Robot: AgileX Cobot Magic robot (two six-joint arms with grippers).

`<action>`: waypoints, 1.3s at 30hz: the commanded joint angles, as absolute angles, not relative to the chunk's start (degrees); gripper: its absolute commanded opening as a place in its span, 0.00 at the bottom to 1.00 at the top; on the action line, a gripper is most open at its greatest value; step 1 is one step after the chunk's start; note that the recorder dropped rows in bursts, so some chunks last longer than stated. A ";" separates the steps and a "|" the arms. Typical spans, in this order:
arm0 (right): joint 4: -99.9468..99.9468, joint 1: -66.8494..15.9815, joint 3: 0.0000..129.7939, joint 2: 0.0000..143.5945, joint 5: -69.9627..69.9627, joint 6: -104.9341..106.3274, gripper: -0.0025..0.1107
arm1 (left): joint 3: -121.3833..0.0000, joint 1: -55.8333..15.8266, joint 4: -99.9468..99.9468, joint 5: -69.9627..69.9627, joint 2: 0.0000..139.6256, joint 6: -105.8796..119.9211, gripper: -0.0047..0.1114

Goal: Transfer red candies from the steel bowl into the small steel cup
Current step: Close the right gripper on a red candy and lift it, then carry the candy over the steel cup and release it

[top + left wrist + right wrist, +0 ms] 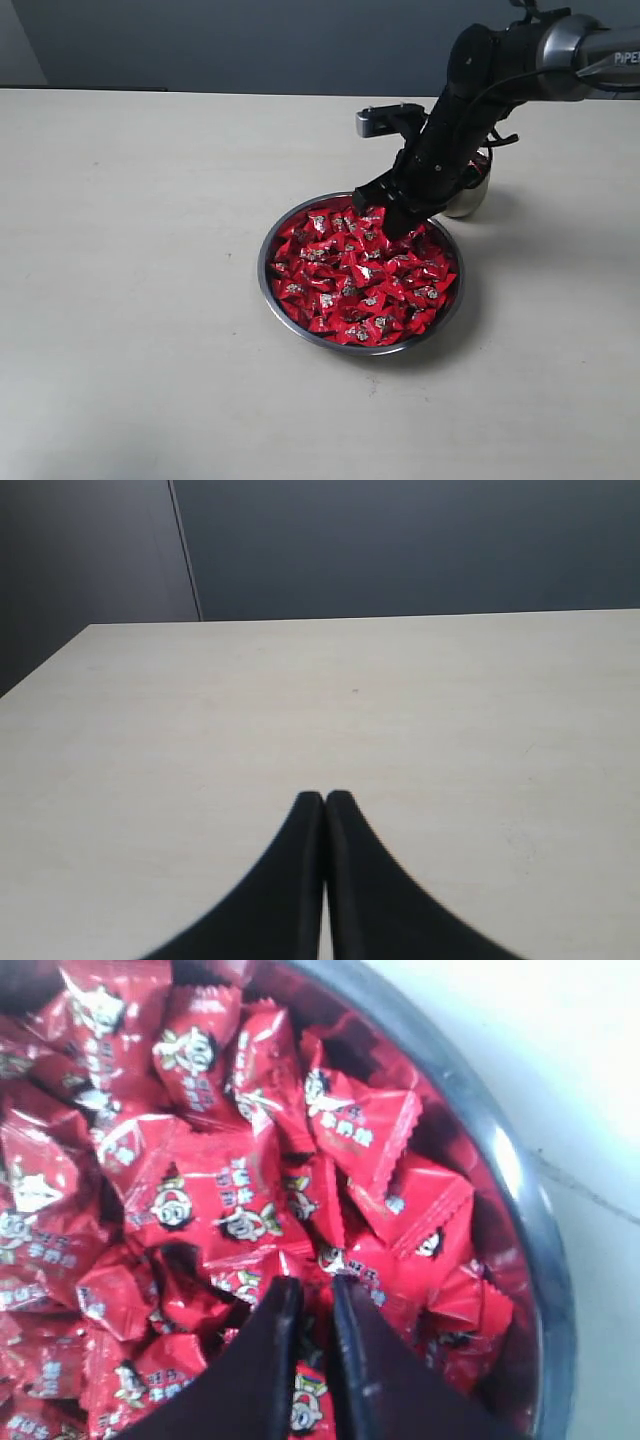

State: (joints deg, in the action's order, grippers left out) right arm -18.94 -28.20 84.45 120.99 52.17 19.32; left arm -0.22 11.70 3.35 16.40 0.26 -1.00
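Red candies (230, 1200) in steel bowl (520, 1190), one between right gripper (310, 1285) fingers (268, 1360) (narrow gap)

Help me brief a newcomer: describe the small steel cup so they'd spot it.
On the pale table, find the steel bowl heaped with red candies. Just past its far right rim, partly behind the black arm, stands the small steel cup. It is rounded and far narrower than the bowl.

Soft, even light filled the exterior view. The wide shallow steel bowl (262, 272) threw a faint shadow toward 4 o'clock on the pale matte table (130, 300). Up close, the shiny red-wrapped candies (220, 1190) looked soft and glinting, and the table was blown out at 2 o'clock. The black right gripper blurred toward 6 o'clock.
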 commanded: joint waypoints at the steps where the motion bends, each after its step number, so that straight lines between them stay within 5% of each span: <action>1: -18.31 -28.16 84.39 118.43 51.68 19.47 0.09 | 0.00 11.27 3.67 16.30 0.00 -1.15 0.04; 23: 9.08 -27.37 96.72 114.80 52.45 4.57 0.09 | 0.00 11.27 3.67 16.30 0.00 -1.15 0.04; 39: -1.67 -20.01 96.94 117.54 52.37 7.18 0.09 | 0.00 11.27 3.67 16.30 0.00 -1.15 0.04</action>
State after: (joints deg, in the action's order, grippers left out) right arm -0.74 -20.19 96.60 116.53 52.60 6.21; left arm -0.22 11.70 3.35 16.40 0.26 -1.00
